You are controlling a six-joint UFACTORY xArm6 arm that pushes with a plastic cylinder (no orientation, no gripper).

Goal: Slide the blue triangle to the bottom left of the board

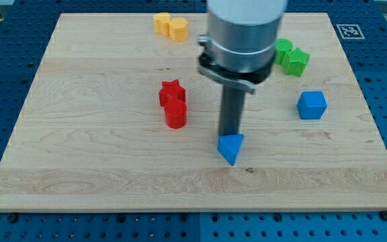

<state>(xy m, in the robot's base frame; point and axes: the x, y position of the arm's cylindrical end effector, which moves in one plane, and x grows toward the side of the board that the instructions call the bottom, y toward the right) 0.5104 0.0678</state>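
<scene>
The blue triangle [230,148] lies on the wooden board [99,168], a little right of the board's middle and toward the view's bottom. My tip [230,134] stands right at the triangle's upper edge, touching or nearly touching it. The rod rises from there to the grey arm body at the view's top.
A red star-shaped block [172,92] and a red cylinder [176,114] sit left of the tip. A blue cube [312,105] sits to the right. Two green blocks [291,58] are at the upper right, two yellow blocks [170,26] at the top.
</scene>
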